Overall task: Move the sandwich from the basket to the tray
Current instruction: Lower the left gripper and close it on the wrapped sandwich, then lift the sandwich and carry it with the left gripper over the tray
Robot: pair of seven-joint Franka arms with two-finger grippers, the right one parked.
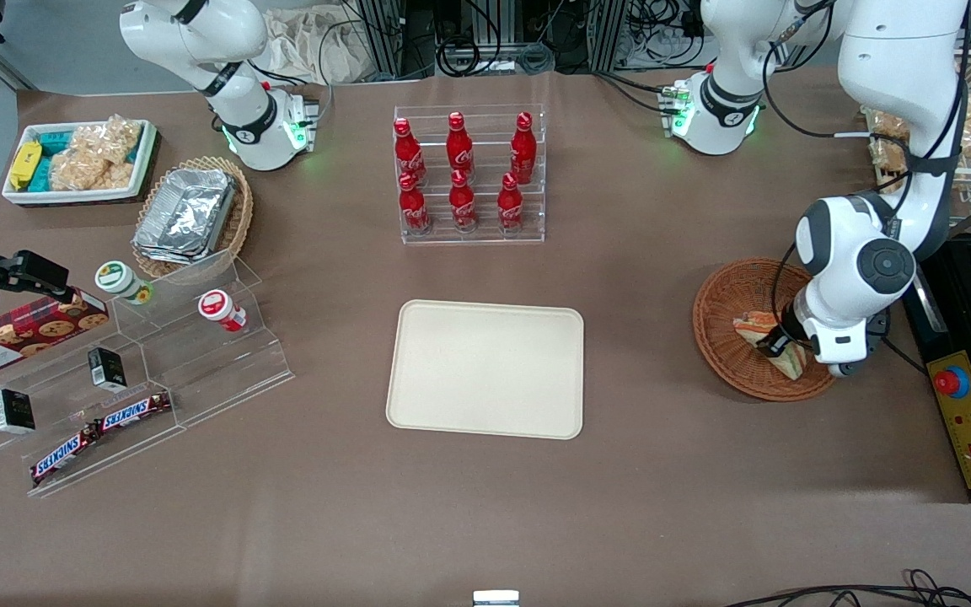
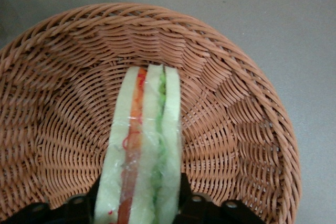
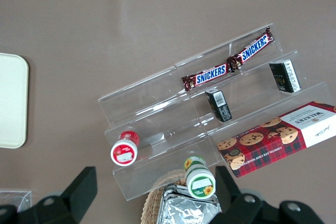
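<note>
Down in the basket point(image 1: 726, 324), the end effector point(image 2: 140, 203) grips the sandwich point(image 2: 144, 150); next it must lift clear and carry it to the tray point(image 1: 485, 368).

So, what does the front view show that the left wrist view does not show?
Only the front view shows the tray, bare, nearer the table's middle than the basket, plus the red bottles in their rack and the snack shelves toward the parked arm's end. Only the left wrist view shows the sandwich edge-on, orange and green layers visible, with the claw closed on its sides. Both show the sandwich in the reddish wicker basket with the claw at it.
</note>
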